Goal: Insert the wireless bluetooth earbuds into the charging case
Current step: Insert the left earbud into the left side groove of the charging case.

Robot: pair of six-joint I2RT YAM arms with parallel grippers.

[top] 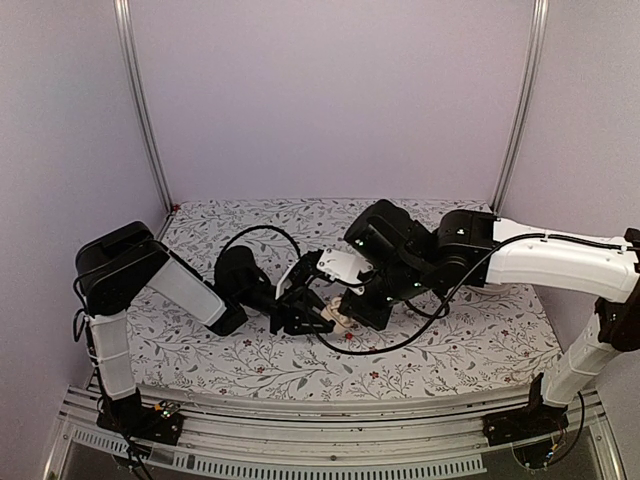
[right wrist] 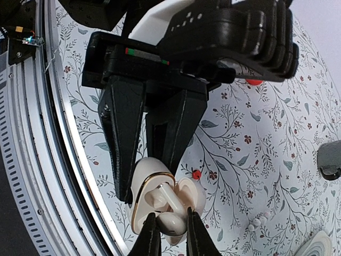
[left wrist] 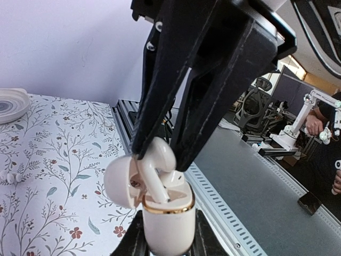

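The small cream-white rounded plastic charging case (left wrist: 166, 224) is held over the middle of the floral-patterned table (top: 470, 340), clamped by its lower body between the black fingers of the left gripper (left wrist: 168, 242). Its gold-rimmed mouth is turned towards the other arm, and its hinged lid (left wrist: 120, 184) is swung open to one side. The right gripper (right wrist: 171, 234) is pressed together on the rounded head of a cream-white plastic earbud (left wrist: 158, 160), whose stem is set inside the gold rim — how deeply it is seated cannot be told. In the top view the case is partly hidden by the two black tools, and a black cable (top: 385, 346) is looped just below them. Well apart from the case, a grey mug (right wrist: 330, 160) is cut off by the picture's edge and a sliver of something red (right wrist: 253, 82) is mostly covered by the left wrist. A pale ridged round dish (left wrist: 11, 104) is set near some small white bits (left wrist: 10, 175).
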